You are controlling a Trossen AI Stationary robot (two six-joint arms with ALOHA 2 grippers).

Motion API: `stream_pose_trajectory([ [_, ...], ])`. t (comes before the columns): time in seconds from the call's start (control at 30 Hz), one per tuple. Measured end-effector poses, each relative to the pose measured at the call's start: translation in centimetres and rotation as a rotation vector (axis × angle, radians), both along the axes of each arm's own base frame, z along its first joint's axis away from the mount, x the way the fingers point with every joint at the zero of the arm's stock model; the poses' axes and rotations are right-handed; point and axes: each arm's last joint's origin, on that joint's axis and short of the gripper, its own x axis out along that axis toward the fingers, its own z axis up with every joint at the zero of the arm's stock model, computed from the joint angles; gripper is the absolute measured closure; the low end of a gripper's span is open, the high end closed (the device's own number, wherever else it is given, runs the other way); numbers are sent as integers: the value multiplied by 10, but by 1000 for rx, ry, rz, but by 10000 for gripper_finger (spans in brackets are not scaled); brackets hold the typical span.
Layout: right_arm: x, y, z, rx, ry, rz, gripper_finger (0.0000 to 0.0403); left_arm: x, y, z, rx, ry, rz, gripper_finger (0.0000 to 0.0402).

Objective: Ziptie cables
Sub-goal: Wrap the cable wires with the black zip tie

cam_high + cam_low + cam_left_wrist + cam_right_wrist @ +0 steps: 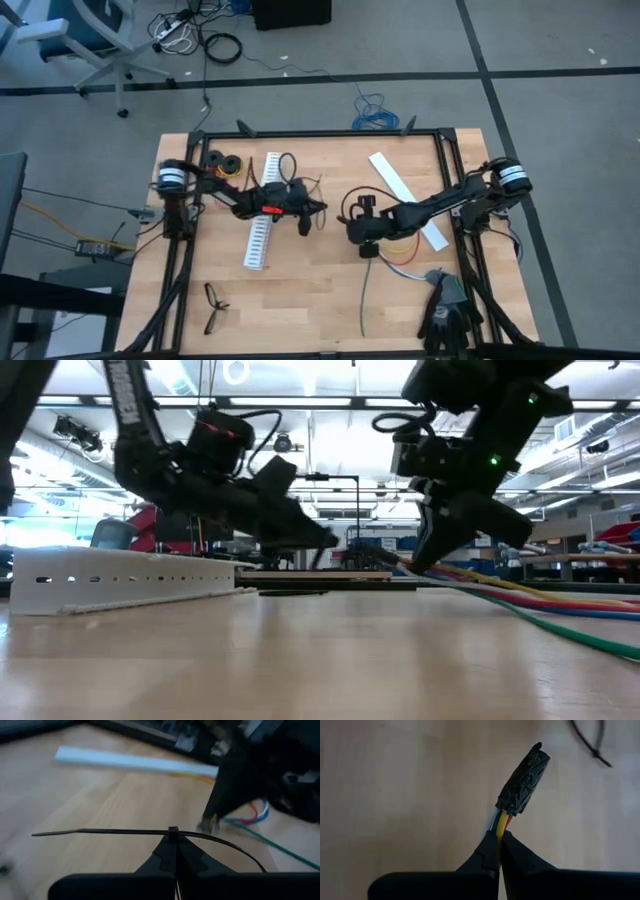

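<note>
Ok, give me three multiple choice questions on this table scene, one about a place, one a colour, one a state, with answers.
1. Where do the eyeglasses lie?
A. beside the gloves
B. near the table's front edge on the left arm's side
C. on the slotted strip

2. What colour is the tape on the cables' end?
A. black
B. white
C. green

3. What does the left tool hold?
A. nothing
B. gloves
C. a ziptie

Answers: B, the high view shows them there; A, the right wrist view shows dark wrap; C, its fingers pinch the ziptie's head.
</note>
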Motion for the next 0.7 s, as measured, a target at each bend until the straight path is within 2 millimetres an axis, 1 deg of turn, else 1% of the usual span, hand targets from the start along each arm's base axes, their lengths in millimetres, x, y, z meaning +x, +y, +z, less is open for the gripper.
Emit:
stream_pose_trajectory([
  [0.17, 7, 2, -1, 11, -43, 47, 403, 20, 1, -10, 28, -41, -85, 400],
  [0.27, 13, 4, 2, 14, -88, 113, 403, 28, 2, -13, 18, -46, -90, 400],
  [0.4, 13, 3, 1, 17, -71, 179, 403, 36, 2, -7, 12, -78, -90, 400],
  [0.57, 20, 0, 5, -23, -111, 279, 403, 42, -2, -1, 83, -92, -119, 400],
  [0.7, 23, -4, 8, -28, -148, 291, 395, 44, -4, -2, 118, -69, -135, 400],
])
